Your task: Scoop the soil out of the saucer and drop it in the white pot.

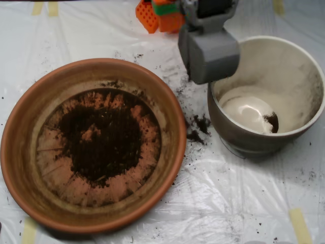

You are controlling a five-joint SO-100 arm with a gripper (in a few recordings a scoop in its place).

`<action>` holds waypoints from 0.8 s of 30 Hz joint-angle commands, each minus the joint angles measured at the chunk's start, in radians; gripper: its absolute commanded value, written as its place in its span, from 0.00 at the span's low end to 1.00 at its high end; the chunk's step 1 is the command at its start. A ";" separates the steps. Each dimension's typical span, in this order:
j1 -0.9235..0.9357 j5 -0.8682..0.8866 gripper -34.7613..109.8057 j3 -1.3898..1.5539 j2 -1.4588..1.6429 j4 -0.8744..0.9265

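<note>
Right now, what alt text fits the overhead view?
A grey scoop hangs over the left rim of a white pot that holds one small clump of soil. Left of it, a terracotta saucer holds a dark patch of soil; crumbs lie between them.

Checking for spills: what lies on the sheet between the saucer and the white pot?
In the overhead view, spilled soil in small clumps and scattered grains lies on the plastic sheet between saucer and white pot.

scoop | grey, hanging from arm at top | halves together
</note>
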 commanded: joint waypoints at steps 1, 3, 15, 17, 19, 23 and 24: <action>-0.086 -0.025 0.24 -0.114 0.017 0.015; -0.124 -0.032 0.24 -0.114 0.018 0.017; -0.287 -0.046 0.34 0.006 0.002 -0.006; -0.288 -0.037 0.36 0.023 0.003 -0.020; -0.288 -0.034 0.37 0.028 0.003 -0.025; -0.293 -0.038 0.44 0.040 0.006 -0.029; -0.293 -0.038 0.44 0.044 0.011 -0.034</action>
